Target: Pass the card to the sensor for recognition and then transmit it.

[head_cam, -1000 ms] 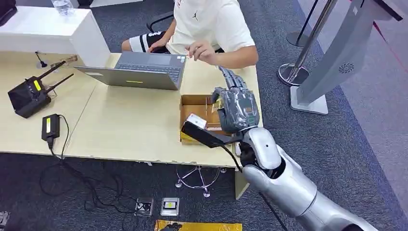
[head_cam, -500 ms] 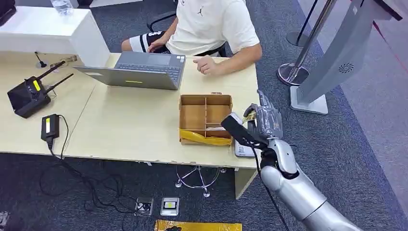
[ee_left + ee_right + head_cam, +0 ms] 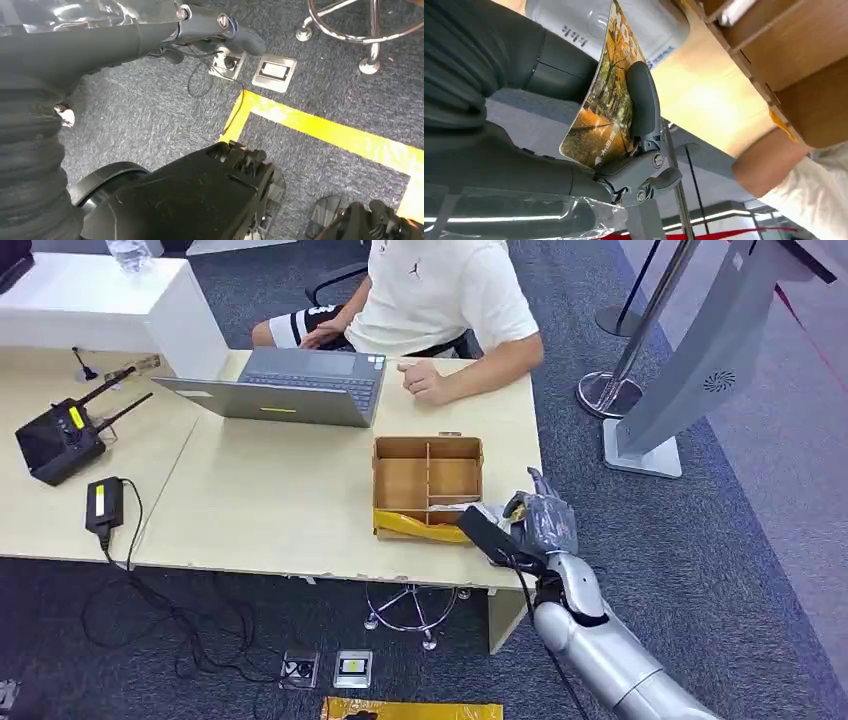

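My right hand hovers at the table's near right corner, just right of the cardboard box. It pinches a card printed with an autumn tree scene between the thumb and a dark finger. The card's yellow edge peeks out beside the hand in the head view. In the right wrist view the card stands close over a white and grey sensor lying on the table; I cannot tell if they touch. My left hand hangs over the carpet floor, fingers stretched out, holding nothing.
A person in a white shirt sits at the far side, a forearm resting on the table by a grey laptop. A black router and power brick lie at the left. A grey stand rises at the right.
My right hand has drawn back from over the box to the table's near right corner, still holding the card. The person's raised hand has come down onto the table.
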`<act>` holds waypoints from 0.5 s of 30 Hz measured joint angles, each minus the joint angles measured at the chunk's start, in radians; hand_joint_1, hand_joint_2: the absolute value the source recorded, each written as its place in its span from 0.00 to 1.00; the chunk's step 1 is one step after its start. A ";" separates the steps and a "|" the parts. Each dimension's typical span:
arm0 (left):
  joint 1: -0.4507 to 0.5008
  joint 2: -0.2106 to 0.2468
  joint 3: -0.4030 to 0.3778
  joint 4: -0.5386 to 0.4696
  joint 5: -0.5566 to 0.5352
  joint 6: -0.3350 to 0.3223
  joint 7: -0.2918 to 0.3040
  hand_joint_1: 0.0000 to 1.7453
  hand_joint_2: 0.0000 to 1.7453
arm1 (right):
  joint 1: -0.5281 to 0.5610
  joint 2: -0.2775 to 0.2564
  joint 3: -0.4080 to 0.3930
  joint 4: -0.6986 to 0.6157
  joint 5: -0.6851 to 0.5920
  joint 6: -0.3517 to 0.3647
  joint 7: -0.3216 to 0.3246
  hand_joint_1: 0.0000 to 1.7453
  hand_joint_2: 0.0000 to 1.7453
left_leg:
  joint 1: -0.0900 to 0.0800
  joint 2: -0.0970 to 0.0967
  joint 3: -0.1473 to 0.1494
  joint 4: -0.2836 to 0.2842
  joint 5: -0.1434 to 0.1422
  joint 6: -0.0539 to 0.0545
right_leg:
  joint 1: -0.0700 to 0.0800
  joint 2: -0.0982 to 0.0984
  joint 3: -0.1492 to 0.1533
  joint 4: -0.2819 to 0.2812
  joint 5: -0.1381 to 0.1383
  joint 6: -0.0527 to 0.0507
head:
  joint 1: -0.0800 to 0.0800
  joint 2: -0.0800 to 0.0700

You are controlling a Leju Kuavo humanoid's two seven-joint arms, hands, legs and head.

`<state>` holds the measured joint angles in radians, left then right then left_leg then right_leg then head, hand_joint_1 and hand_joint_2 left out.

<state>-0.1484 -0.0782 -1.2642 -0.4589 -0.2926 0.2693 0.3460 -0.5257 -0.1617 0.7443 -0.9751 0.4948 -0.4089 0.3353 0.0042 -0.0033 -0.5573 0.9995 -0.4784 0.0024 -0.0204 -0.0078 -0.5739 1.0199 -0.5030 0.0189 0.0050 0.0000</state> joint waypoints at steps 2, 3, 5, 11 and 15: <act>0.000 0.000 0.000 0.000 0.001 -0.001 0.000 0.00 1.00 | 0.003 0.000 0.000 0.005 0.006 0.002 0.008 1.00 1.00 | 0.000 0.000 0.000 0.000 0.000 0.000 | 0.000 0.000 0.000 0.000 0.000 0.000 | 0.000 0.000; 0.000 0.000 0.000 0.000 0.003 -0.001 0.000 0.00 1.00 | 0.004 0.000 0.000 0.007 0.008 0.004 0.012 1.00 1.00 | 0.000 0.000 0.000 0.000 0.000 0.000 | 0.000 0.000 0.000 0.000 0.000 0.000 | 0.000 0.000; 0.000 0.000 0.000 0.000 0.003 -0.002 0.000 0.00 1.00 | 0.007 0.000 0.000 0.013 0.012 0.015 0.020 1.00 1.00 | 0.000 0.000 0.000 0.000 0.000 0.000 | 0.000 0.000 0.000 0.000 0.000 0.000 | 0.000 0.000; 0.000 0.000 0.000 0.000 0.009 -0.009 0.000 0.00 1.00 | 0.011 0.000 0.009 0.029 0.034 0.041 0.042 1.00 1.00 | 0.000 0.000 0.000 0.000 0.000 0.000 | 0.000 0.000 0.000 0.000 0.000 0.000 | 0.000 0.000; -0.001 0.000 0.000 0.000 0.008 -0.012 0.000 0.00 1.00 | 0.015 0.000 0.013 0.040 0.048 0.056 0.051 1.00 1.00 | 0.000 0.000 0.000 0.000 0.000 0.000 | 0.000 0.000 0.000 0.000 0.000 0.000 | 0.000 0.000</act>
<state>-0.1492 -0.0782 -1.2642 -0.4589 -0.2842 0.2575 0.3464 -0.5106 -0.1621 0.7569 -0.9350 0.5428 -0.3525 0.3864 0.0042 -0.0033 -0.5571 0.9995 -0.4784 0.0024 -0.0204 -0.0074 -0.5740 1.0199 -0.5029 0.0189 0.0050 0.0000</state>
